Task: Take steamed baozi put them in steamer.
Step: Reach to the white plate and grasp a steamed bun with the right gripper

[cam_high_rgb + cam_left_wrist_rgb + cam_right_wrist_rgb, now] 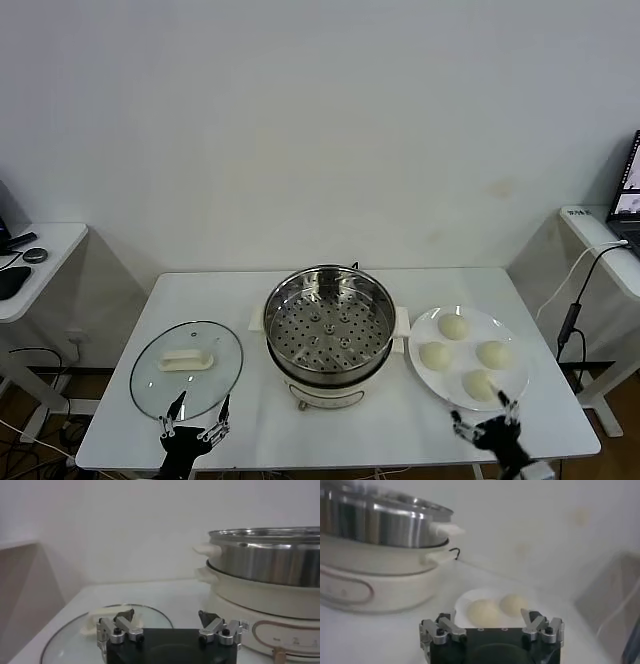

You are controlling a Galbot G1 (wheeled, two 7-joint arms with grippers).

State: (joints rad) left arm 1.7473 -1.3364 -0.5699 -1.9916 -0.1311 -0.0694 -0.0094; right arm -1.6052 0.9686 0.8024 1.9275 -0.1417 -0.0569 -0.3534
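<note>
Quick count: four steamed baozi on one white plate just right of the one steamer, one glass lid on its left, all on one white table. Two grippers.

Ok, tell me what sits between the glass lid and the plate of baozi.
The steamer, in the head view: lid on its left, plate on its right.

Head view high above steamer; low, close wrist views flanking it.
</note>
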